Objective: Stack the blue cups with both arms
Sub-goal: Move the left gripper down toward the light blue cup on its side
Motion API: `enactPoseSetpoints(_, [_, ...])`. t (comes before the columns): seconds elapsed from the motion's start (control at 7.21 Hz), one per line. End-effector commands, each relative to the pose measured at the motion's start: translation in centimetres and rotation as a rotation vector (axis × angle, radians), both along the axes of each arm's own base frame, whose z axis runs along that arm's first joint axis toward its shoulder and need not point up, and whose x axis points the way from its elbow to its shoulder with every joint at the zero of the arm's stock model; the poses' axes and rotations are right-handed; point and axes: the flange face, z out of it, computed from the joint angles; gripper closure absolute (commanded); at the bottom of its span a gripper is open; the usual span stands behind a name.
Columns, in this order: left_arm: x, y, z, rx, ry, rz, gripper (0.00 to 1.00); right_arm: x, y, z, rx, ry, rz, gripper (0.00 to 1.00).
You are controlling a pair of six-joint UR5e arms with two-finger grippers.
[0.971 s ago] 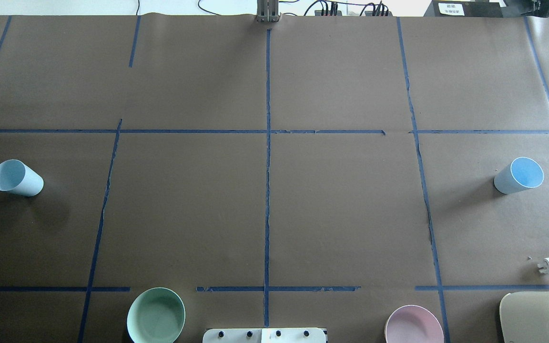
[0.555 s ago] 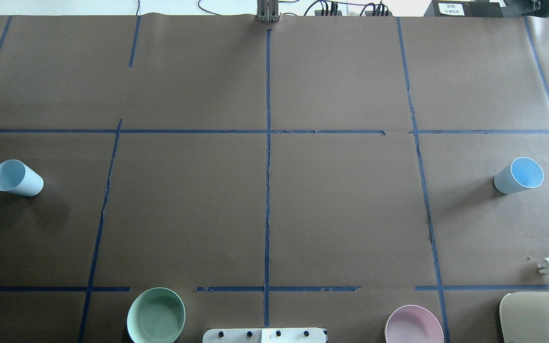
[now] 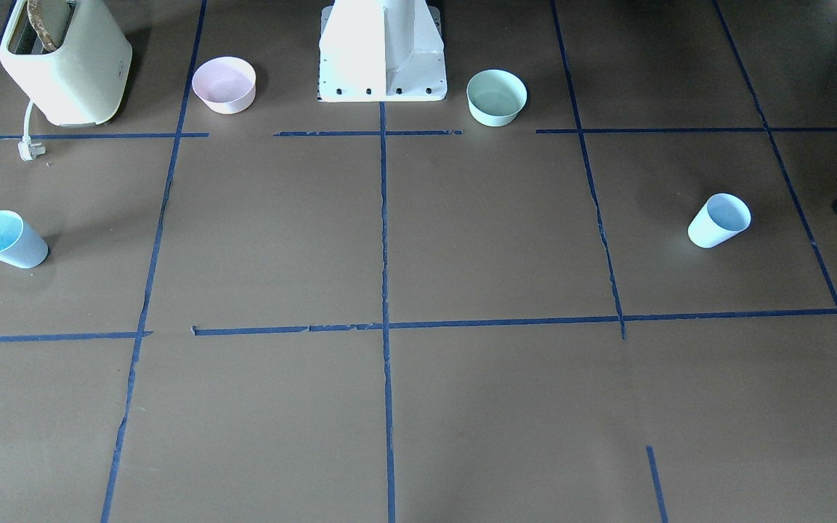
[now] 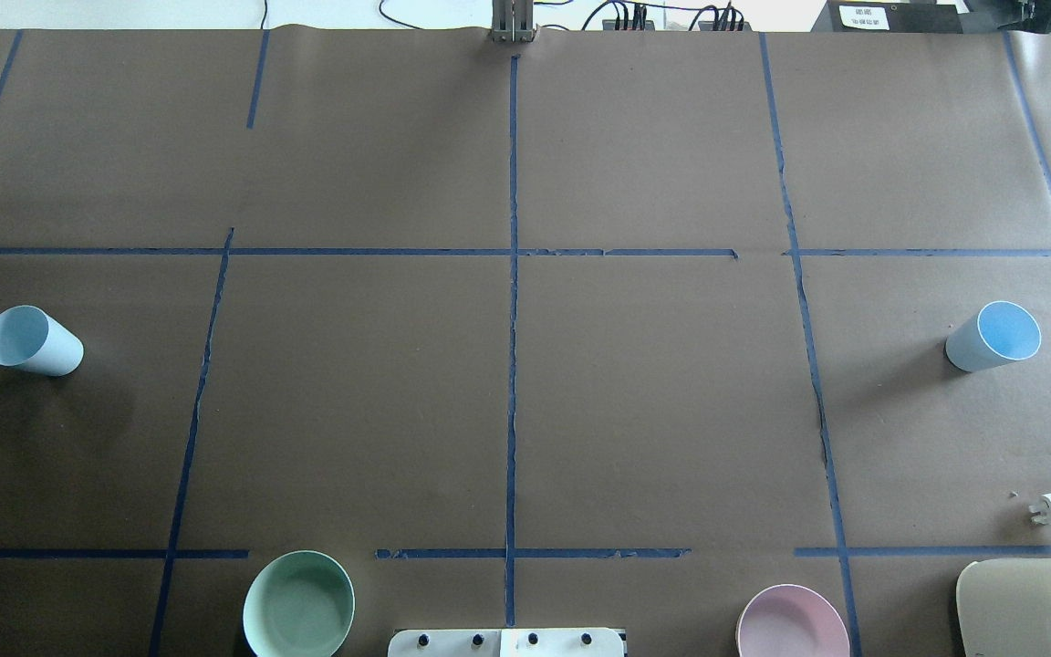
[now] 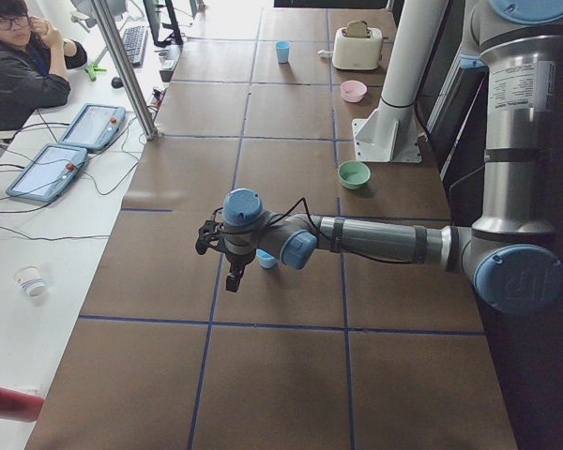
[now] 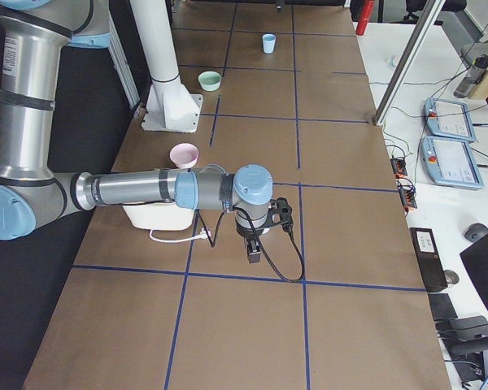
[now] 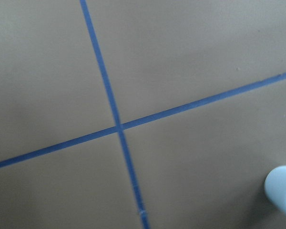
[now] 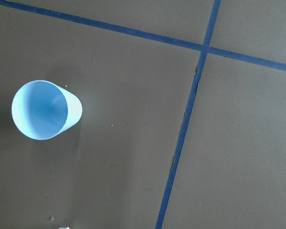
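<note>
1. Left cup [image 4: 33, 340]: upright at the mid-left edge of the overhead view, with nothing holding it.
2. Right cup [image 4: 993, 336]: upright at the mid-right edge, well apart from the left cup.
3. Left gripper [image 5: 235, 278]: hangs near the left cup without touching it; whether the jaws are apart cannot be told.
4. Right gripper [image 6: 254, 252]: hangs above the right cup's area, and its wrist view shows that cup at frame left; jaws likewise cannot be told.
5. Progress: nothing is grasped or stacked. Both pickups and the nesting are left to do.
</note>
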Motion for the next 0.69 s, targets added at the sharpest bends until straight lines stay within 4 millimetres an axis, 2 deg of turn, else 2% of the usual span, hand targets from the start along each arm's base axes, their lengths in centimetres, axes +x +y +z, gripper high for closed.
enactPoseSetpoints(0.0, [6.1, 1.4, -1.8, -0.102, 0.044, -0.042, 0.00, 0.0, 0.0, 0.1, -0.002, 0.000, 0.000, 0.00])
enactPoseSetpoints(0.28, [8.1, 2.6, -0.3, -0.127, 0.023, -0.009, 0.00, 0.0, 0.0, 0.1, -0.002, 0.000, 0.000, 0.00])
enactPoseSetpoints(0.55, [10.9, 3.4, 0.0, -0.151, -0.001, 0.004, 0.00, 0.0, 0.0, 0.1, -0.002, 0.000, 0.000, 0.00])
